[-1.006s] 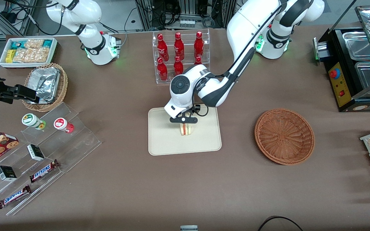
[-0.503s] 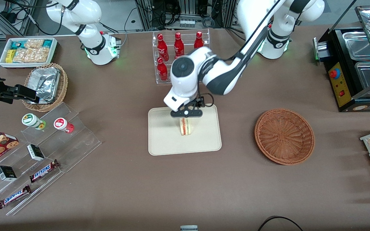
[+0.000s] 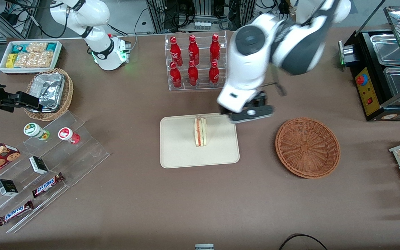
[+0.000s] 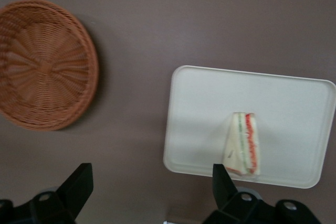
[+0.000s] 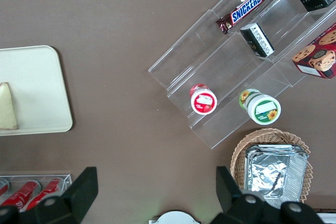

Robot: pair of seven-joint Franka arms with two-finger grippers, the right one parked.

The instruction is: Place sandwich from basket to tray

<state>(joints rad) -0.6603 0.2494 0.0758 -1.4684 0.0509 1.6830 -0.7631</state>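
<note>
The sandwich stands on edge on the cream tray, its red and green filling showing; the left wrist view shows the sandwich on the tray too. The brown wicker basket lies bare toward the working arm's end of the table, also seen as the basket. My gripper hangs open and holds nothing, raised above the table between tray and basket, near the tray's corner. Its black fingers stand wide apart over bare brown table.
A clear rack of red bottles stands farther from the front camera than the tray. A black food warmer sits toward the working arm's end. Snack shelves, a foil-lined basket and a white snack bin lie toward the parked arm's end.
My gripper let go of the sandwich, rose, and swung away toward the basket. The sandwich stays standing on the tray.
</note>
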